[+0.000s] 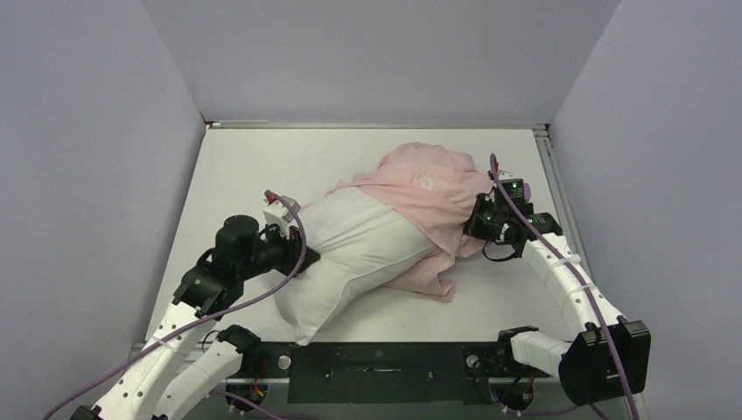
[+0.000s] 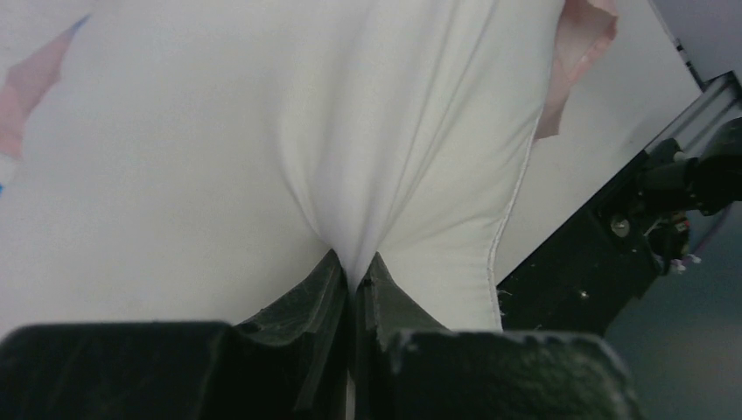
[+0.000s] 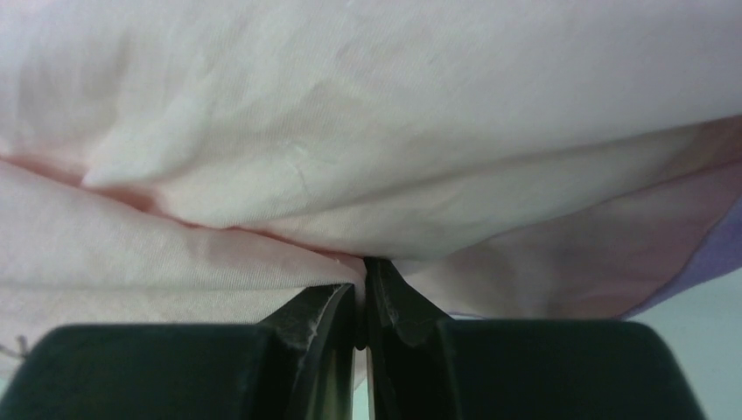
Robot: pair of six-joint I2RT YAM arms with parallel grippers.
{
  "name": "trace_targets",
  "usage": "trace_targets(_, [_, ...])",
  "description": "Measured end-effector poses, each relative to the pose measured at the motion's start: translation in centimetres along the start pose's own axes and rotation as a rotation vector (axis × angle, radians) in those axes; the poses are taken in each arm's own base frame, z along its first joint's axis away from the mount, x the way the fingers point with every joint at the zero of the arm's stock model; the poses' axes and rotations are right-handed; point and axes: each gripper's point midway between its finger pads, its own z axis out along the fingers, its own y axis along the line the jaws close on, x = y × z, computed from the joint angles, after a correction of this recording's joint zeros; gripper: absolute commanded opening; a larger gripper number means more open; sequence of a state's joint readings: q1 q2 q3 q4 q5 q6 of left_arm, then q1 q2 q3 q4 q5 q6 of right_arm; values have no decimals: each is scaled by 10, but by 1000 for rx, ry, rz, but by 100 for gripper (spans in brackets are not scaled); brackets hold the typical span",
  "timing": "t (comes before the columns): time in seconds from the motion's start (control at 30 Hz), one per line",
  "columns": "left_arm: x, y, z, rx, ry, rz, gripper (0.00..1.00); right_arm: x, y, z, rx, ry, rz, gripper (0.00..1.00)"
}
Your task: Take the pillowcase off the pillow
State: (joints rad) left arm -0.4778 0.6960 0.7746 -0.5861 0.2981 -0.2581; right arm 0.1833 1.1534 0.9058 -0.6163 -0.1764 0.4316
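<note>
Pillowcase (image 1: 429, 188): finding it turned pink side out, bunched over the far right end of the pillow (image 1: 350, 254), leaving the near left end bare white on the table (image 1: 236, 166). Clamping left gripper (image 2: 354, 278) on a pinch of white pillow fabric as anchor; clamping right gripper (image 3: 361, 262) on a pink fold. Probably best now: drawing right and away, low and steady, holding the left pinch firm, watching for snagging at the far corner.

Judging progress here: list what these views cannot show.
1. Top view: far end of the pillow, covered by the pillowcase.
2. Right wrist view: whether the right claw pinches pillow too; pink folds hide it.
3. All views: the pillowcase's other face; only a purple sliver shows.
</note>
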Motion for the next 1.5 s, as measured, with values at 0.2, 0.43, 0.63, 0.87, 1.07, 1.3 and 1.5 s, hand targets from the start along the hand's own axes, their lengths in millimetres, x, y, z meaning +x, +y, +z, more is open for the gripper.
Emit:
trace_targets(0.2, [-6,-14,8,71,-25,-120,71,16,-13,-4,15,-13,15,12])
trace_targets(0.43, [-68,-3,22,-38,-91,-188,83,18,-20,-8,32,-44,19,17])
trace_targets(0.63, [-122,27,59,-164,-109,-220,83,17,-21,-12,32,-59,19,22])
trace_targets(0.87, [-80,60,127,-210,80,-306,78,12,-19,-19,20,-92,7,28])
trace_targets(1.07, [-51,56,154,-129,147,-394,43,11,-17,-26,11,-111,-17,38])
trace_targets(1.3, [-43,42,163,-43,134,-429,0,-13,3,-51,-8,-156,-88,66])
trace_targets(1.5, [-44,20,149,-20,106,-339,0,-61,57,-78,-94,-245,-213,84])
